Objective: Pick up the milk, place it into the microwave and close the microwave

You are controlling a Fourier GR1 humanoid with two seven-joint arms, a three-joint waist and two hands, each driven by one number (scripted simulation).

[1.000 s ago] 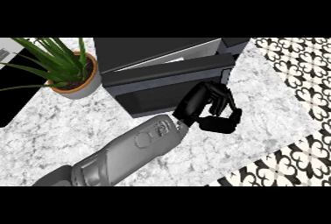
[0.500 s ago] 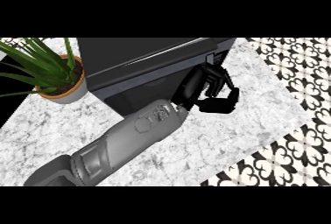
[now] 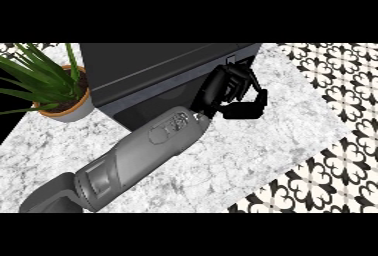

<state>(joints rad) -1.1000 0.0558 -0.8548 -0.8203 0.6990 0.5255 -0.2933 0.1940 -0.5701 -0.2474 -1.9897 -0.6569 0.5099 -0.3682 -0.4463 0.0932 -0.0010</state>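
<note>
The black microwave [image 3: 148,65] stands at the back of the marble counter [image 3: 244,150]. Its dark door [image 3: 151,97] lies almost flat against the body. My left hand [image 3: 221,90] is at the door's right end, near the handle side, with its fingers relaxed against the front and its thumb [image 3: 247,107] sticking out toward the counter. It holds nothing. The grey forearm [image 3: 140,155] runs in from the lower left. No milk shows anywhere in view. My right hand does not show.
A potted plant [image 3: 63,97] with long green leaves stands just left of the microwave. The counter's edge runs diagonally at the right, with patterned black-and-white floor tiles [image 3: 332,80] beyond it.
The microwave door has swung from well ajar to nearly flat against the body. My left hand travelled with it toward the microwave, at the door's right end.
</note>
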